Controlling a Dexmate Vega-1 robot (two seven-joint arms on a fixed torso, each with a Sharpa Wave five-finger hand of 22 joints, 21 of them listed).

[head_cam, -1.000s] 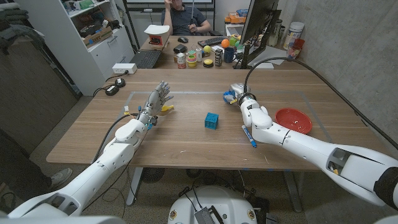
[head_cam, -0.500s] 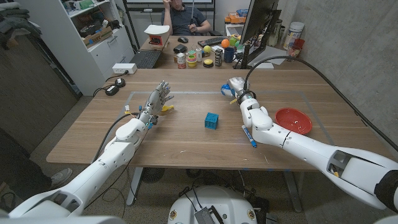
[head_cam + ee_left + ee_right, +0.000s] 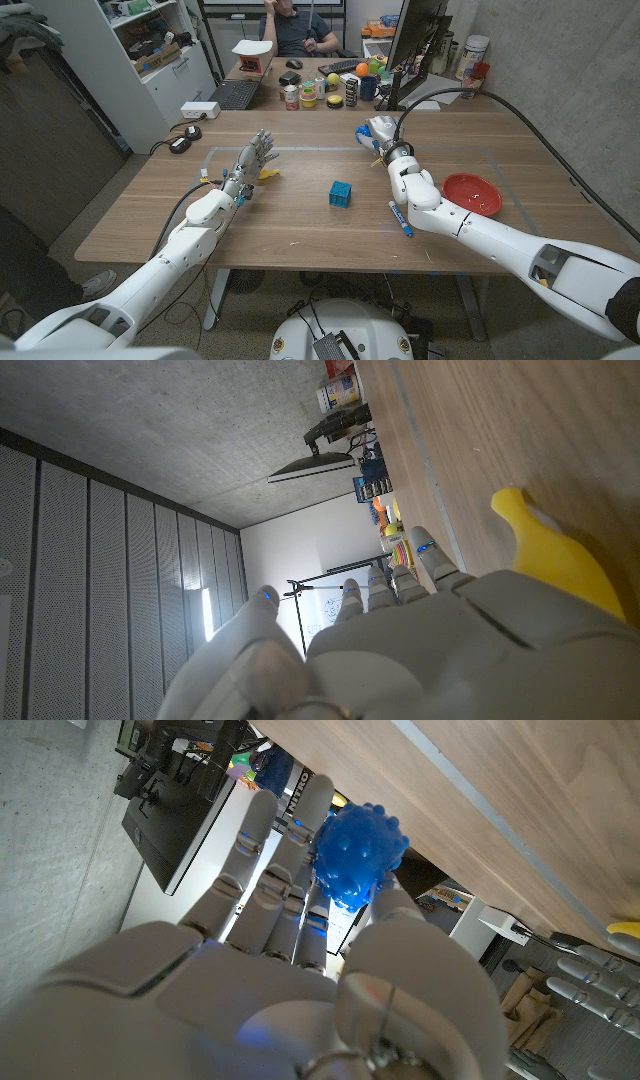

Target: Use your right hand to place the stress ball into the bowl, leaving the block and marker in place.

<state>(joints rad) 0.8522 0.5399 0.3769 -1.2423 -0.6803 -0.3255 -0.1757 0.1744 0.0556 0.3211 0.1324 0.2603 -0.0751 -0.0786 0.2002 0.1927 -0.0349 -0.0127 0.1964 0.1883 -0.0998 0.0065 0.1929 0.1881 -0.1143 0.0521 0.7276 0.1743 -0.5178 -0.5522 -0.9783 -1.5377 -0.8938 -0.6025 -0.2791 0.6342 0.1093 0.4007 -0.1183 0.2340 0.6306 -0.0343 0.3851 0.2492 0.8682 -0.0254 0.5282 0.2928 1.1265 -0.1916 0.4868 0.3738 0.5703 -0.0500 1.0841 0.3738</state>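
Observation:
My right hand (image 3: 380,132) is raised over the far middle of the table. In the right wrist view this right hand (image 3: 270,970) pinches the bumpy blue stress ball (image 3: 358,855) between thumb and fingers. The red bowl (image 3: 472,193) sits to the right, nearer the front edge, with nothing showing inside. The blue block (image 3: 341,194) stands at the table's middle. The blue marker (image 3: 400,219) lies beside my right forearm. My left hand (image 3: 254,158) waits at the left with fingers apart, holding nothing.
A yellow object (image 3: 268,173) lies just beside my left hand, also seen as the yellow object (image 3: 550,555) in the left wrist view. A monitor (image 3: 412,40), cups and small items crowd the desk behind the table, where a person (image 3: 295,25) sits.
My right hand has lifted and drawn away toward the table's far side with the stress ball in its grip. The block, marker, bowl and left hand have stayed put.

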